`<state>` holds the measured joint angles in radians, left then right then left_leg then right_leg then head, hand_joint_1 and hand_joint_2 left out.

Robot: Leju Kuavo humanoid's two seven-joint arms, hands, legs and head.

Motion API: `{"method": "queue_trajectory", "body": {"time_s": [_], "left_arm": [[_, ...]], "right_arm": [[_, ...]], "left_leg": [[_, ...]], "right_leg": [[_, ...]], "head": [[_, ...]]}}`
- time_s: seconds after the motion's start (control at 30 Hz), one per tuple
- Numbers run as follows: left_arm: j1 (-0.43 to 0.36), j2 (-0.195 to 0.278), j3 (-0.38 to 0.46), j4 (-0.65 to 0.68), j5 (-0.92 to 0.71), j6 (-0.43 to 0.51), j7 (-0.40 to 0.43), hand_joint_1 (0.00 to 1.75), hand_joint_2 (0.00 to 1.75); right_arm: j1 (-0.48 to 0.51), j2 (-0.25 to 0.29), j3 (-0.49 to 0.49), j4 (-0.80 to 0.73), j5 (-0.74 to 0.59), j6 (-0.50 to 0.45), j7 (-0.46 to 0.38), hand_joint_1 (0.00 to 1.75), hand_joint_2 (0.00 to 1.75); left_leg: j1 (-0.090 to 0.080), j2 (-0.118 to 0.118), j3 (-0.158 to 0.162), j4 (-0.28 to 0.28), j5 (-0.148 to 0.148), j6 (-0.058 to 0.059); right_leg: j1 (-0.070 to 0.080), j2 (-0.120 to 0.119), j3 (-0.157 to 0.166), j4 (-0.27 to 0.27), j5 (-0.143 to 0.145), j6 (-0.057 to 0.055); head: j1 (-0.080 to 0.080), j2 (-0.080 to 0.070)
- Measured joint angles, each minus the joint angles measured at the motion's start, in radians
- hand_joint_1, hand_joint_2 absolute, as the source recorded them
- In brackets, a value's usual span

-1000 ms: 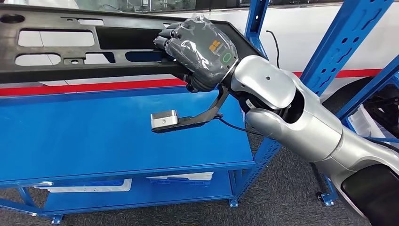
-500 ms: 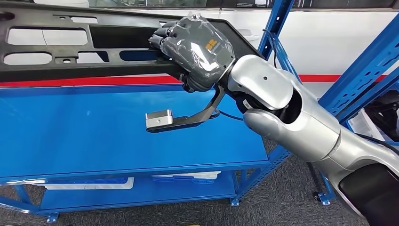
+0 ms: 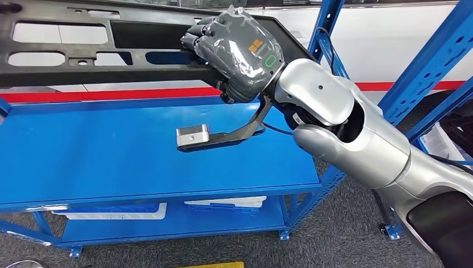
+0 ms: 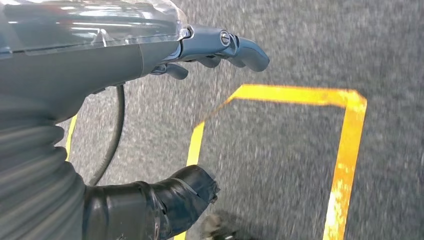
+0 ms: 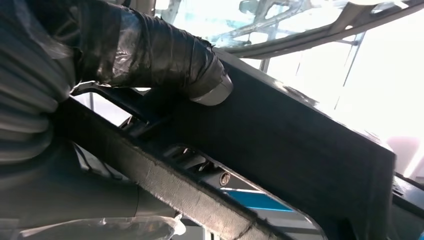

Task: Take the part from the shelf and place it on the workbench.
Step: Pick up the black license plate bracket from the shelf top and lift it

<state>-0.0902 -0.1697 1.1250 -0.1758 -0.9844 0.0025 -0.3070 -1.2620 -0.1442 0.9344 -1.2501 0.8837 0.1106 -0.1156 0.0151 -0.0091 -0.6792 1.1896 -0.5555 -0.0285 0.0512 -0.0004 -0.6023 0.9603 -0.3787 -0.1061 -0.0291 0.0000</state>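
The part is a long black plastic panel with several cut-out openings, lying across the top of the head view above the blue shelf board. My right hand, in a grey plastic-wrapped cover, grips the panel's near rail at its right end, fingers curled over the edge. In the right wrist view the taped thumb presses against the black panel. My left hand hangs over grey carpet, holding nothing, with its fingers and thumb apart.
Blue shelf uprights stand right of the panel's end. White trays lie on the lower shelf. The right wrist camera hangs under the hand, above the shelf board. Yellow floor tape marks the carpet.
The whole head view has shifted slightly, so the camera moved. My right hand keeps its grip on the panel, in much the same place above the shelf board.
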Motion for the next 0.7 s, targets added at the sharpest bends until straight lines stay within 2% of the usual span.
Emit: {"method": "queue_trajectory", "body": {"time_s": [0.03,0.07,0.1,0.17,0.2,0.23,0.33,0.37,0.4,0.43,0.5,0.53,0.57,0.6,0.63,0.67,0.7], "left_arm": [[-0.001,0.004,0.000,0.000,0.000,0.000,0.001,0.00,1.75],[-0.001,0.007,0.000,0.000,0.000,0.001,0.002,0.00,1.75],[-0.001,0.010,0.000,0.000,0.000,0.001,0.003,0.00,1.75],[-0.003,0.012,0.000,0.000,0.002,0.002,0.004,0.00,1.75],[-0.004,0.013,0.000,-0.001,0.003,0.002,0.004,0.00,1.75],[-0.005,0.014,0.000,-0.001,0.004,0.002,0.005,0.00,1.75],[-0.005,0.016,0.000,0.000,0.008,0.003,0.007,0.00,1.75],[-0.005,0.017,0.000,0.000,0.010,0.003,0.007,0.00,1.75],[-0.005,0.018,0.000,-0.001,0.011,0.004,0.007,0.00,1.75],[-0.005,0.018,0.000,-0.001,0.011,0.004,0.007,0.00,1.75],[-0.004,0.020,0.000,-0.001,0.013,0.004,0.006,0.00,1.75],[-0.003,0.021,0.000,-0.001,0.014,0.004,0.006,0.00,1.75],[-0.003,0.022,0.000,-0.001,0.015,0.004,0.006,0.00,1.75],[-0.003,0.023,0.000,-0.001,0.016,0.004,0.006,0.00,1.75],[-0.003,0.023,0.000,-0.001,0.017,0.005,0.006,0.00,1.75],[-0.003,0.024,0.000,-0.001,0.017,0.005,0.006,0.00,1.75],[-0.003,0.023,0.000,-0.001,0.017,0.005,0.006,0.00,1.75]], "right_arm": [[0.000,0.000,0.001,0.000,0.001,0.003,-0.003,1.75,1.75],[0.000,0.000,0.003,0.000,0.002,0.007,-0.008,1.75,1.75],[-0.002,0.000,0.006,0.000,0.004,0.012,-0.015,1.75,1.75],[-0.013,0.000,0.016,0.000,0.012,0.025,-0.031,1.75,1.75],[-0.023,-0.001,0.024,-0.001,0.016,0.031,-0.039,1.75,1.75],[-0.035,-0.001,0.032,-0.001,0.021,0.036,-0.047,1.75,1.75],[-0.065,-0.003,0.059,-0.002,0.030,0.044,-0.058,1.75,1.75],[-0.072,-0.005,0.067,-0.002,0.030,0.046,-0.059,1.75,1.75],[-0.077,-0.008,0.074,-0.003,0.031,0.048,-0.060,1.75,1.75],[-0.082,-0.010,0.081,-0.003,0.033,0.050,-0.061,1.75,1.75],[-0.090,-0.013,0.096,-0.003,0.035,0.051,-0.060,1.75,1.75],[-0.091,-0.014,0.102,-0.003,0.036,0.051,-0.060,1.75,1.75],[-0.092,-0.016,0.109,-0.003,0.036,0.051,-0.060,1.75,1.75],[-0.092,-0.017,0.114,-0.003,0.036,0.051,-0.060,1.75,1.75],[-0.093,-0.018,0.118,-0.004,0.036,0.051,-0.059,1.75,1.75],[-0.095,-0.019,0.120,-0.004,0.036,0.051,-0.059,1.75,1.75],[-0.098,-0.019,0.121,-0.006,0.036,0.051,-0.058,1.75,1.75]], "left_leg": [[0.002,0.001,-0.014,0.050,-0.024,-0.006],[0.005,0.002,-0.014,0.071,-0.032,-0.013],[0.007,0.003,0.007,0.052,-0.022,-0.020],[0.014,0.002,0.084,-0.061,0.014,-0.033],[0.016,-0.001,0.113,-0.112,0.030,-0.033],[0.016,-0.004,0.126,-0.139,0.039,-0.026],[0.011,-0.005,0.117,-0.139,0.058,0.009],[0.011,-0.001,0.112,-0.140,0.066,0.019],[0.011,0.002,0.105,-0.142,0.076,0.030],[0.012,0.006,0.095,-0.144,0.087,0.039],[0.011,0.011,0.069,-0.144,0.108,0.047],[0.010,0.013,0.055,-0.144,0.119,0.047],[0.010,0.015,0.040,-0.144,0.131,0.046],[0.010,0.016,0.026,-0.145,0.142,0.044],[0.010,0.017,0.013,-0.146,0.153,0.041],[0.010,0.017,0.002,-0.147,0.164,0.038],[0.011,0.017,-0.006,-0.148,0.174,0.034]], "right_leg": [[-0.003,0.000,-0.012,0.007,0.004,0.005],[-0.006,0.000,-0.026,0.016,0.007,0.010],[-0.011,0.000,-0.041,0.027,0.010,0.015],[-0.020,0.000,-0.073,0.056,0.015,0.026],[-0.021,0.002,-0.087,0.071,0.017,0.031],[-0.021,0.003,-0.097,0.082,0.019,0.036],[-0.019,0.008,-0.109,0.089,0.034,0.051],[-0.021,0.008,-0.114,0.094,0.027,0.057],[-0.024,0.008,-0.121,0.112,0.004,0.064],[-0.028,0.008,-0.134,0.149,-0.036,0.072],[-0.039,0.006,-0.168,0.275,-0.138,0.085],[-0.043,0.006,-0.180,0.338,-0.173,0.089],[-0.047,0.006,-0.179,0.379,-0.187,0.092],[-0.049,0.006,-0.161,0.386,-0.182,0.092],[-0.051,0.006,-0.122,0.351,-0.163,0.089],[-0.049,0.006,-0.065,0.286,-0.145,0.081],[-0.045,0.005,-0.002,0.206,-0.142,0.070]], "head": [[0.000,0.000],[0.000,0.000],[0.000,0.000],[0.000,0.000],[0.000,0.000],[0.000,0.000],[0.000,0.000],[0.001,0.000],[0.001,0.000],[0.002,0.000],[0.002,0.000],[0.002,0.000],[0.002,0.000],[0.002,0.000],[0.002,0.000],[0.002,0.000],[0.002,0.000]]}}
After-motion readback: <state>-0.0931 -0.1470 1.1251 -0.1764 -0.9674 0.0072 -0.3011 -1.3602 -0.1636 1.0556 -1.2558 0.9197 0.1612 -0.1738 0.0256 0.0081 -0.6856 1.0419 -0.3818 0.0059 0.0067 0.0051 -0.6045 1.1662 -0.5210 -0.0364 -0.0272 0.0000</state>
